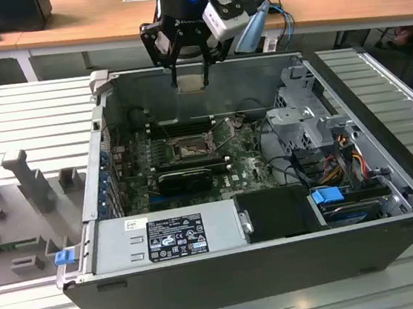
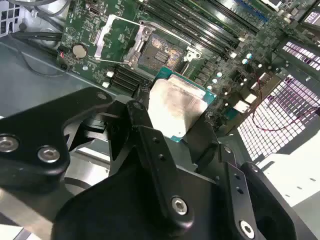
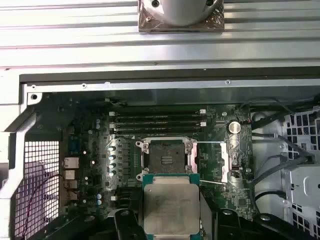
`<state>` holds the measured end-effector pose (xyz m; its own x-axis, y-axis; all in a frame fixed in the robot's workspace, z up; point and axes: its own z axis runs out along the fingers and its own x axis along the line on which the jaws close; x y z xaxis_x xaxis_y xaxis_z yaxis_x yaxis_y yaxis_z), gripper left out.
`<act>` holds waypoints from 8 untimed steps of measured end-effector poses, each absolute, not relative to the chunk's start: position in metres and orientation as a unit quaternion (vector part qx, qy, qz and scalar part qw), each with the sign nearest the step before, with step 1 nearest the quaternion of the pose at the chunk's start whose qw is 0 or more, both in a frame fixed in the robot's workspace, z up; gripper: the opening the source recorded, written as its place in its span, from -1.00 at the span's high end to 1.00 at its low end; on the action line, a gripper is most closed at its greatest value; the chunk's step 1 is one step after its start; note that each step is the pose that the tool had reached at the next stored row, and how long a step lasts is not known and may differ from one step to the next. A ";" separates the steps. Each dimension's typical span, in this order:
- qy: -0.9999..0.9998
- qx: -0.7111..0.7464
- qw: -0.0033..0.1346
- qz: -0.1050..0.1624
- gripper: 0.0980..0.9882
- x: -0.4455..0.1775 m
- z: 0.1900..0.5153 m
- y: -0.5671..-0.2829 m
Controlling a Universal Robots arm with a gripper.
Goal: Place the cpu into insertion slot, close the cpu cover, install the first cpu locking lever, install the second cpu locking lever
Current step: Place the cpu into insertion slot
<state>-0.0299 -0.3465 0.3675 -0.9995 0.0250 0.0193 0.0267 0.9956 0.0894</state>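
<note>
The gripper (image 1: 189,73) is closed on the cpu (image 1: 191,82), its two black fingers (image 2: 145,131) pinching opposite edges of the chip. In both wrist views the cpu (image 3: 171,207) lies flat between the fingers, with its pale, scuffed metal lid facing the cameras and a rim of green board around it. In the exterior view the gripper hangs at the far wall of the open computer case (image 1: 228,275), at about the height of its top edge, well above the board inside.

Below the chip is the insertion slot (image 3: 167,156), a dark square socket with a silvery rim on the green motherboard (image 3: 90,165). The socket is bare, and the cpu is well apart from it. The cpu cover (image 2: 117,39) is swung open beside the socket, and the board shows through its cut-out centre. Two thin wire levers (image 3: 210,142) reach from the socket toward the cover. Black memory slots (image 3: 155,119) run along one side of the socket.

Nearer the exterior camera, a grey power supply (image 1: 167,237) lies along the case's near wall. A drive cage (image 1: 304,125) with coloured cables stands at the exterior view's right. The case rests on a ribbed metal table (image 1: 30,115).
</note>
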 end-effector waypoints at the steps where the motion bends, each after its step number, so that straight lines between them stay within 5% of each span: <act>1: -0.999 -0.017 0.009 -0.045 0.00 -0.030 0.367 -0.346; 8: -0.997 -0.061 0.007 -0.045 0.00 -0.030 0.367 -0.346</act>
